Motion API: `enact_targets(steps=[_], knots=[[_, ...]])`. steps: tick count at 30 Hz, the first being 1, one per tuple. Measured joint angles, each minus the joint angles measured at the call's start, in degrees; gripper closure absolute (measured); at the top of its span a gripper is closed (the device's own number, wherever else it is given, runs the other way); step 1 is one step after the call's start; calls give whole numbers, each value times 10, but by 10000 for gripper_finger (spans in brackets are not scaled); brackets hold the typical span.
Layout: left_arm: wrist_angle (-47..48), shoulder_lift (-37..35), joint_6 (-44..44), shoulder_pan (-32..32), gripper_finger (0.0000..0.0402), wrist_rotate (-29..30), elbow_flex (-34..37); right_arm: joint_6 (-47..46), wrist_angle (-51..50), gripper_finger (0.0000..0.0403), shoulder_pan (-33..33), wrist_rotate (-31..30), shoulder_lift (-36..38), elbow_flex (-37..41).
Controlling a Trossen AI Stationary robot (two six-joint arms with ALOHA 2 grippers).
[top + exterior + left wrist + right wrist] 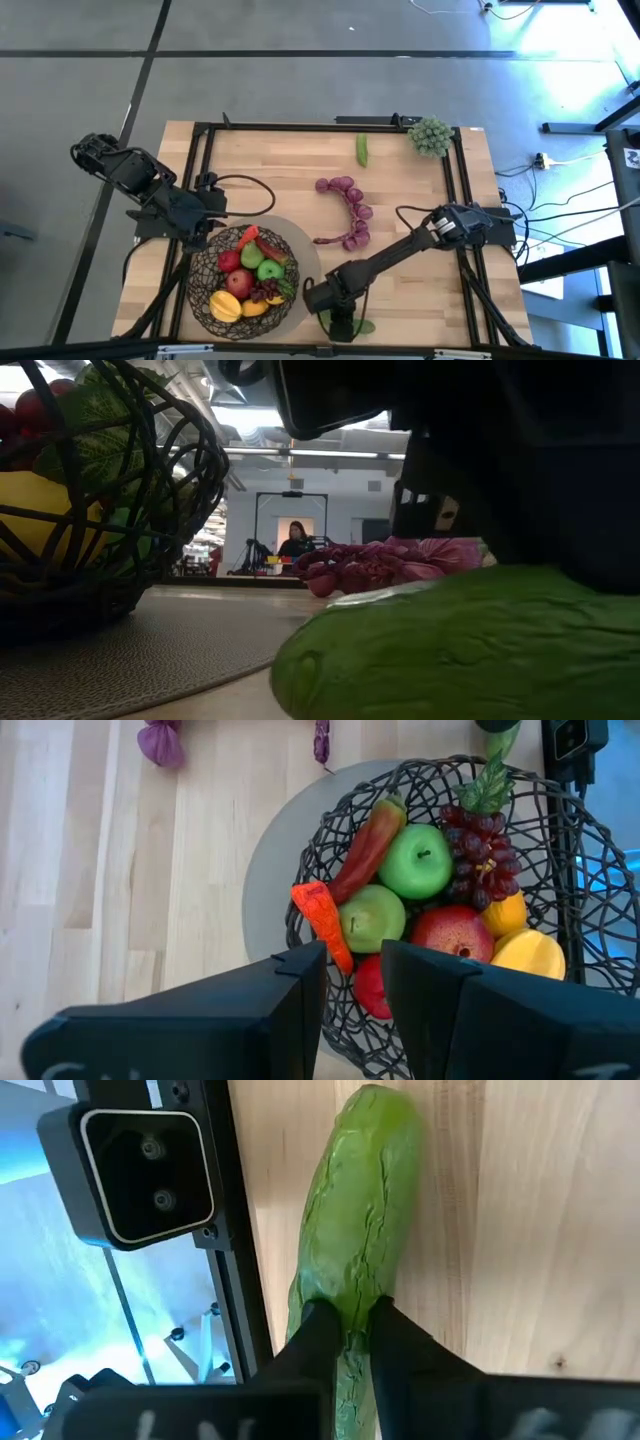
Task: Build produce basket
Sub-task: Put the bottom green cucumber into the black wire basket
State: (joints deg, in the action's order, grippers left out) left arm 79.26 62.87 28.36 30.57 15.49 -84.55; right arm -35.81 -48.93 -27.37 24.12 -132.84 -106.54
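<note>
At the worktop's [420, 200] six o'clock edge, the right pincer [347, 1318] was clamped on a green cucumber [355, 1220] lying on the wood. The wire basket [205, 265], filled with apples, chili and grapes, sat at seven o'clock on a grey mat [305, 262]. The left pincer [352, 982] hovered narrow and empty over its rim. A string of purple onions lay mid-worktop.

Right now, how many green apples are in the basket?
1. One green apple sits in the basket beside the grapes; the green fruit just beside it is a pear. More may hide underneath.
</note>
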Motion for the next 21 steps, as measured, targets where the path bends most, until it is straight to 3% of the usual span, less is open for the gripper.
enact_targets(steps=[12,21], knots=[[0,0,0,0,314,0,0,4,-7,385,25,-7,-3,-45],[0,0,0,0,314,-17,0,32,-113,387,36,-8,-3,-126]])
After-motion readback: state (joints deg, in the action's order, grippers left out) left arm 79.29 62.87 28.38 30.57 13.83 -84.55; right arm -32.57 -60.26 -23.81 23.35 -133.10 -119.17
